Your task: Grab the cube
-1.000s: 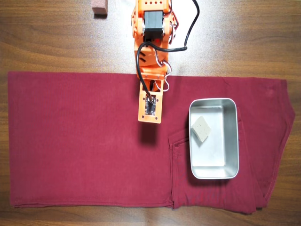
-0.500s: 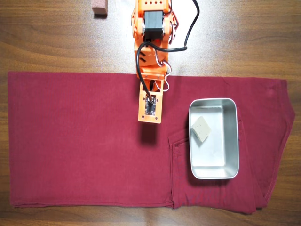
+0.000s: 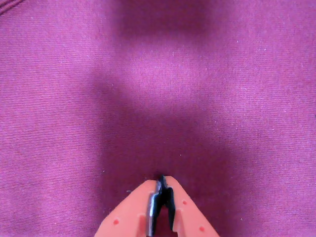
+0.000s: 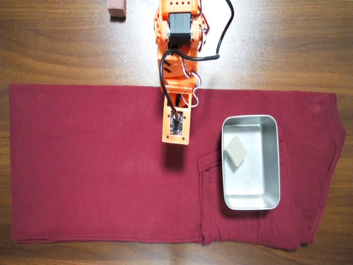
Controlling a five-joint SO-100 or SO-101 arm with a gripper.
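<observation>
Closed, empty tool (image 3: 163, 178) poised over bare red cloth (image 4: 83, 165); in the overhead view the cube (image 4: 237, 150) lies apart to its right, inside the metal tray (image 4: 274, 165).

Wrist view: tool (image 3: 162, 180) cut off by bottom edge, only the orange finger ends with dark pads show. Cloth (image 3: 158, 74) fills the frame, soft focus, weave blurred toward the top. Cube and tray are out of this frame.

Overhead view: arm (image 4: 177, 33) base cut off by top edge. Tool hidden under the arm's wrist plate, jaw state not readable here. Reddish block (image 4: 116, 8) cropped at top edge. Desk (image 4: 66, 44) mostly covered by cloth. Cube (image 4: 236, 150) speckle too small to resolve.
</observation>
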